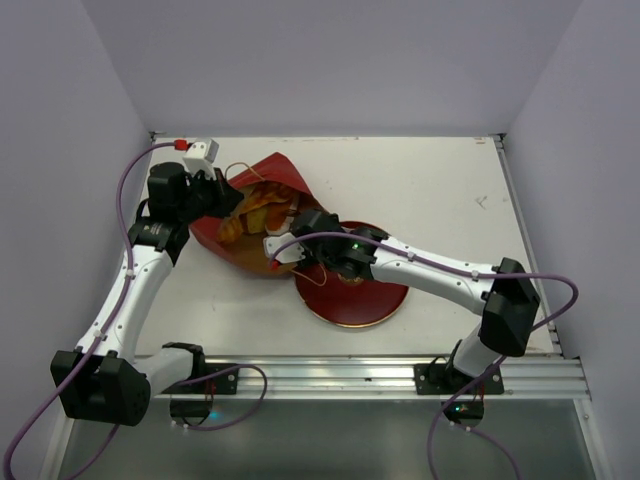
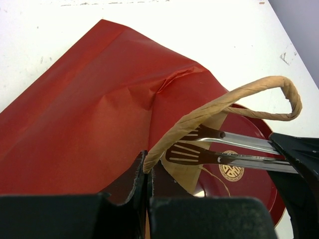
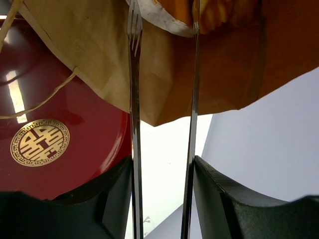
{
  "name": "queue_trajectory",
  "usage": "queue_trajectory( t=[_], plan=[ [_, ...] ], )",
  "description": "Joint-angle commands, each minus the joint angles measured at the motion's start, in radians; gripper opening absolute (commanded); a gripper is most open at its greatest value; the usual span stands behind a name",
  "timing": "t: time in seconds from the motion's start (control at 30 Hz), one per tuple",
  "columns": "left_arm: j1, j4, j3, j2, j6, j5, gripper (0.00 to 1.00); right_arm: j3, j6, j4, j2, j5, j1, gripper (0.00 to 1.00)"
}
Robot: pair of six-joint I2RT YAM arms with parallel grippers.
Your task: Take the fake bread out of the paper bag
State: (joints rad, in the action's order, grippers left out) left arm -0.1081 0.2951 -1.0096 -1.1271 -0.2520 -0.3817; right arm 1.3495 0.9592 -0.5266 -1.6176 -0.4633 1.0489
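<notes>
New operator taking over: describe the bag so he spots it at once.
On the white table, look left of centre, beside the round plate. The bag lies on its side there, orange bread showing in its mouth. Unlike the glossy round plate, it is creased, angular paper with tan cord handles.

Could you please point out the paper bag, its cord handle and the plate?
Dark-red paper bag (image 2: 89,114): left wrist view, creased outer side.
Tan twisted-cord handle (image 2: 234,99): left wrist view, mid-loop.
Round dark-red plate (image 3: 94,134): right wrist view, bare surface beside gold emblem.
</notes>
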Motion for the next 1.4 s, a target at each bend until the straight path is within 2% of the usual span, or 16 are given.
queue_trajectory(
  t=[0.0,0.3,0.67,0.9,1.37],
  plan=[
    [-0.004,-0.013,-0.012,0.021,-0.027,-0.036,0.0,0.0,0.03,0.051,-0.017,-0.04,0.01,0.53],
    [-0.004,-0.004,-0.018,0.02,-0.023,-0.039,0.0,-0.004,0.024,0.036,-0.025,-0.023,0.014,0.54],
    [-0.004,0.003,-0.026,0.023,-0.024,-0.051,0.0,0.011,0.058,0.094,-0.125,-0.057,0.016,0.54],
    [-0.004,0.006,-0.027,0.023,-0.018,-0.049,0.0,0.022,0.052,0.079,-0.117,-0.049,0.016,0.54],
    [-0.002,0.018,-0.04,0.032,-0.015,-0.051,0.0,-0.023,0.079,0.255,-0.177,-0.163,0.017,0.52]
  ],
)
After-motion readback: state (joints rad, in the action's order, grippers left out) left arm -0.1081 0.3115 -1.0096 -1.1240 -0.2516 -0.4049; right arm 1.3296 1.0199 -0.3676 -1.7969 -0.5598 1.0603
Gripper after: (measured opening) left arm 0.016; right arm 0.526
